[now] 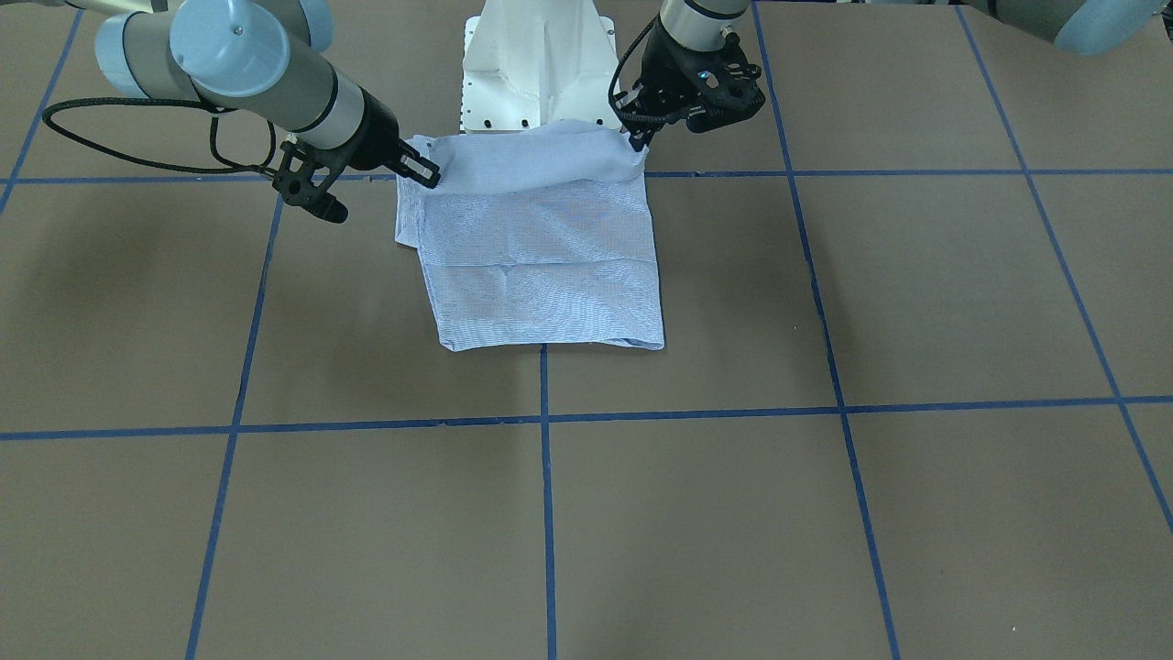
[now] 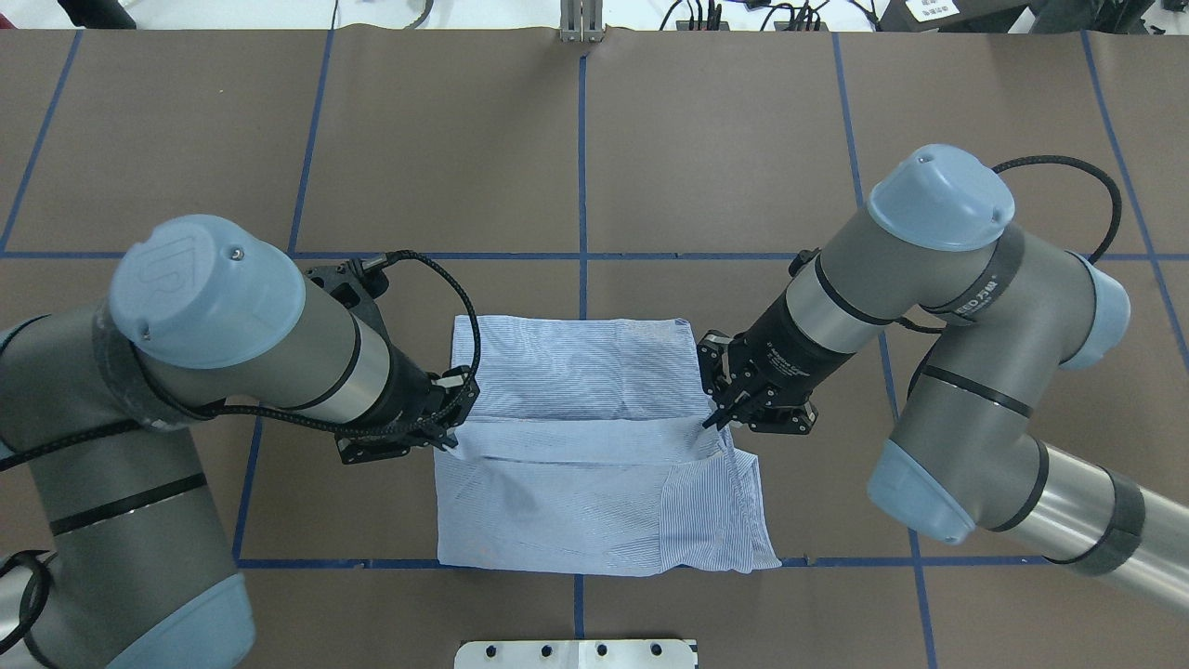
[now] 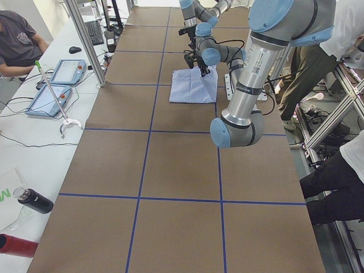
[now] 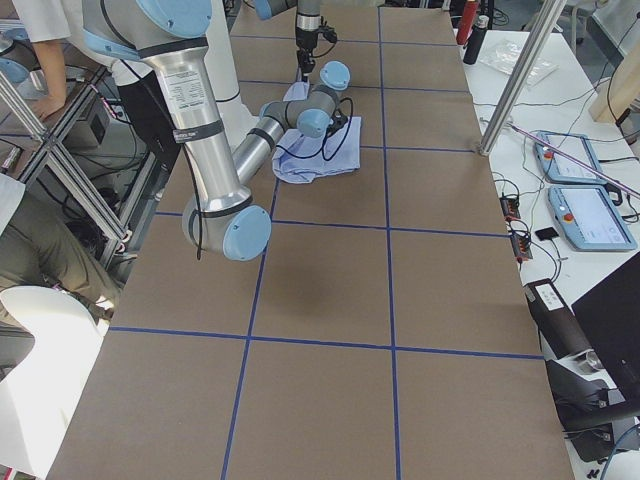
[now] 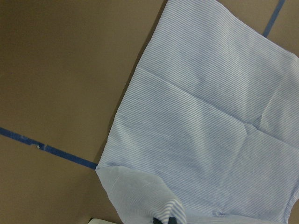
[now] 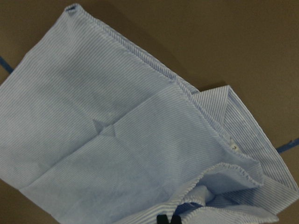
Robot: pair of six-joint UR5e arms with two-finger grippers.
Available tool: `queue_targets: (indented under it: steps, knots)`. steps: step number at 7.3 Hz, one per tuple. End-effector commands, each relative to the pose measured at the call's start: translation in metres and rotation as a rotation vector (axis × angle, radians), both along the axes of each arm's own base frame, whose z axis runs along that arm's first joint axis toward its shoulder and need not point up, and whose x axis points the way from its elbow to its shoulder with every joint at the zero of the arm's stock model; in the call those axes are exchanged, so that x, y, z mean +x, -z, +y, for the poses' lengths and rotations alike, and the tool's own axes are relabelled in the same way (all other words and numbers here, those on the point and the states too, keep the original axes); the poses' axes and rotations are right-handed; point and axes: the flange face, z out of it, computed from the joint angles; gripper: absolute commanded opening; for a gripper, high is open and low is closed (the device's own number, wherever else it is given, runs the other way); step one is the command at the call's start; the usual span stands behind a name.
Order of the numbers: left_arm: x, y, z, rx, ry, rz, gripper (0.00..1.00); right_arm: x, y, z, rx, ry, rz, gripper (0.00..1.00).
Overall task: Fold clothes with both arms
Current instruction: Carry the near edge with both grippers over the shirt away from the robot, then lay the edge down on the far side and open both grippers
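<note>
Risk first. The brown table with its blue tape grid (image 1: 825, 513) looks smooth. The lower layers could skid away from the white pedestal base (image 1: 536, 64) as the lifted edge is carried over, leaving the fold out of square. If the grey tubular left arm (image 2: 279, 362) and grey tubular right arm (image 2: 892, 279) travel unevenly, the crease would probably land skewed.

The light blue-and-white finely striped shirt (image 1: 541, 266) lies just in front of the base, its base-side edge raised. The black left gripper (image 1: 639, 137) is pinched closed on one raised corner and the black right gripper (image 1: 426, 172) on the other. Each bites only a thin margin, which might slip free.

Count: one table, one base, two arms, one shirt, two grippers.
</note>
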Motion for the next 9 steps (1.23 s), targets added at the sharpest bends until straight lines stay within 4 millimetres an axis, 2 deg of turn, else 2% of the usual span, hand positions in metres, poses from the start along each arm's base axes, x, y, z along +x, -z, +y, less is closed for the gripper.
queue_targets:
  steps: [1, 4, 6, 7, 8, 9]
  knots:
    - [0.023, -0.035, -0.047, 0.005, 0.047, 0.001, 0.00, -0.026, -0.016, -0.026, -0.005, -0.042, 0.061, 0.00]
    - [0.064, -0.082, -0.078, 0.018, 0.057, 0.023, 0.00, -0.060, -0.013, -0.055, -0.002, -0.070, 0.100, 0.00]
    - [0.067, -0.096, -0.090, 0.011, 0.071, 0.009, 0.00, -0.066, -0.026, -0.065, 0.013, -0.087, 0.130, 0.00]
    - [0.067, -0.096, -0.091, 0.011, 0.072, 0.008, 0.00, -0.069, -0.032, -0.068, 0.011, -0.091, 0.142, 0.00]
    - [0.067, -0.092, -0.092, 0.012, 0.074, 0.012, 0.00, -0.066, -0.032, -0.071, 0.009, -0.096, 0.141, 0.31]
    - [0.064, -0.088, -0.096, 0.016, 0.081, 0.017, 0.02, -0.067, -0.032, -0.071, 0.009, -0.098, 0.142, 0.83]
